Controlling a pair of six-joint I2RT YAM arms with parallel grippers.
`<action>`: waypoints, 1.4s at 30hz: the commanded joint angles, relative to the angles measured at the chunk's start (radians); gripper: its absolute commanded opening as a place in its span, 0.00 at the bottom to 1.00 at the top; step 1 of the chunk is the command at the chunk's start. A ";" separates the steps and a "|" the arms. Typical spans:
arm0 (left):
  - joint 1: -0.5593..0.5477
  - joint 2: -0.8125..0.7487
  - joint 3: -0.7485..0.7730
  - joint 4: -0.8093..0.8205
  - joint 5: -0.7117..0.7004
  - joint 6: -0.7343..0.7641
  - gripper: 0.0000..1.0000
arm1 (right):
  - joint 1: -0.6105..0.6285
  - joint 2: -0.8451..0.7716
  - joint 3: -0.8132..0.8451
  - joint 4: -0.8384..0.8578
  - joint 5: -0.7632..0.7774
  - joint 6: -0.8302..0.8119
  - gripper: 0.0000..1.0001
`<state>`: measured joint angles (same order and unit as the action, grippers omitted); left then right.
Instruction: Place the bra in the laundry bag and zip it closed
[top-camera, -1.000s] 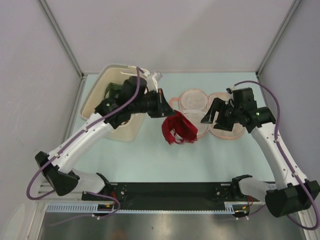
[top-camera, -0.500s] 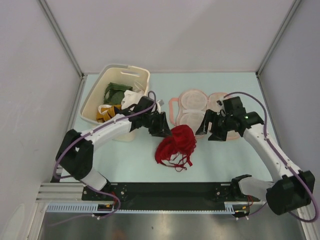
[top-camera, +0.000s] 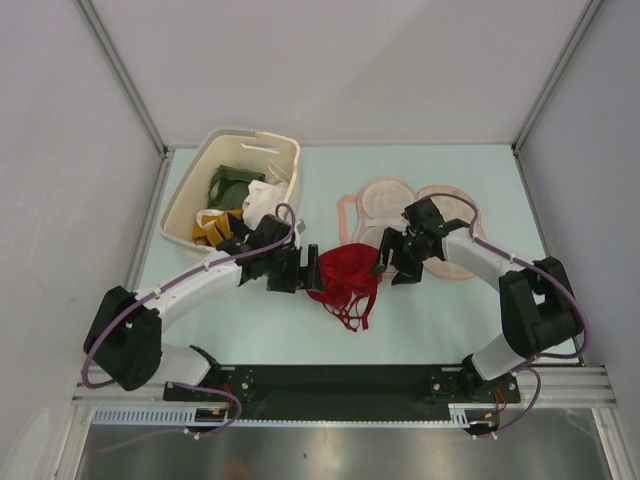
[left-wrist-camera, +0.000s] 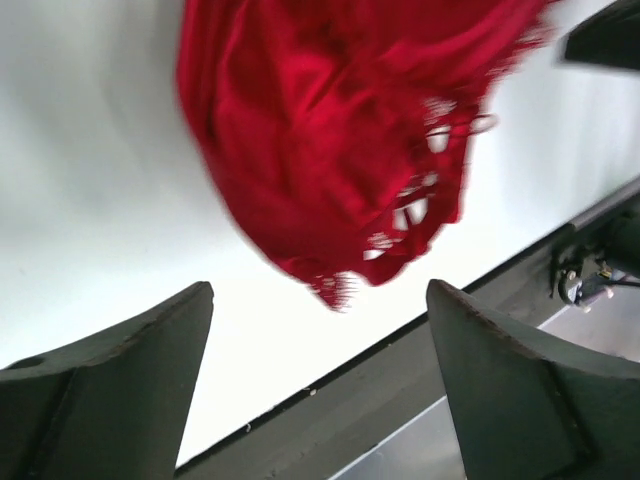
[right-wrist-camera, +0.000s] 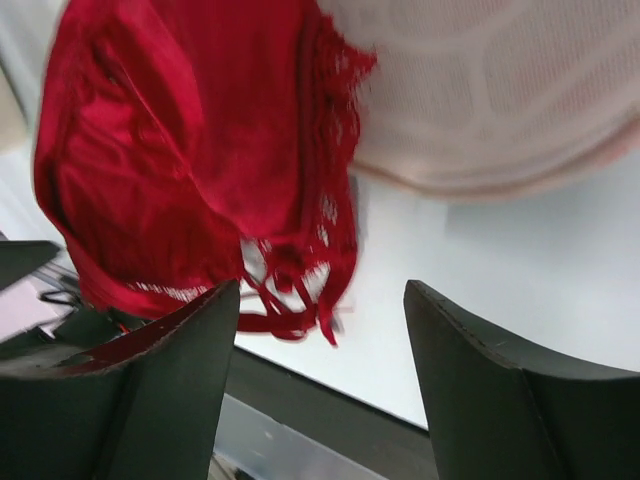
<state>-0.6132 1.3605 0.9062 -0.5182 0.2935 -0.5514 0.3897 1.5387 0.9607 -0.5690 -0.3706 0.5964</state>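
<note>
Seen from the top camera, nearest the bases, the thin straps of the bra (top-camera: 345, 275) trail toward 6 o'clock on the pale green table (top-camera: 250, 325). The red lacy bulk lies bunched just beyond them, about mid-table.

The left gripper (top-camera: 308, 270) sits at the bra's 9 o'clock, just beside the cloth. In the left wrist view its two fingers (left-wrist-camera: 120, 390) stand wide apart and hold nothing. The bra (left-wrist-camera: 340, 130) lies ahead of the tips rather than between them, its lace fringe pointing down into the gap.

The right gripper (top-camera: 395, 268) is at the bra's 3 o'clock, low over the table. In the right wrist view its fingers (right-wrist-camera: 500, 400) are also spread and empty. Here the bra (right-wrist-camera: 190, 150) lies ahead and toward 10 o'clock of the gap, with loose threads reaching down toward the left finger.

The laundry bag (top-camera: 385, 200) lies flat at 1 o'clock from the bra, both pink lobes side by side. The right arm crosses over its near part. The right wrist view shows the bra's fringed edge against the mesh of the laundry bag (right-wrist-camera: 500, 90), touching or overlapping its rim. Whether the zip is undone cannot be told.

Farther off, at 10 o'clock from the bra, stands a cream basket (top-camera: 250, 140) holding green clothes (top-camera: 232, 185), white clothes (top-camera: 262, 200) and yellow clothes (top-camera: 212, 228). The left arm passes along its near corner.
</note>
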 joint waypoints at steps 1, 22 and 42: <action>0.001 0.023 -0.056 0.063 -0.043 -0.102 0.96 | 0.009 0.035 -0.005 0.195 0.003 0.104 0.72; -0.014 0.077 -0.027 0.049 -0.008 -0.053 0.00 | 0.098 -0.049 0.039 0.063 0.137 0.063 0.00; -0.174 0.244 0.342 0.389 0.138 -0.447 0.00 | -0.302 -0.140 0.413 -0.123 0.349 -0.321 0.00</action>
<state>-0.7834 1.4948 1.1568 -0.2695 0.4744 -0.8433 0.1406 1.2953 1.2720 -0.7921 -0.0154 0.4610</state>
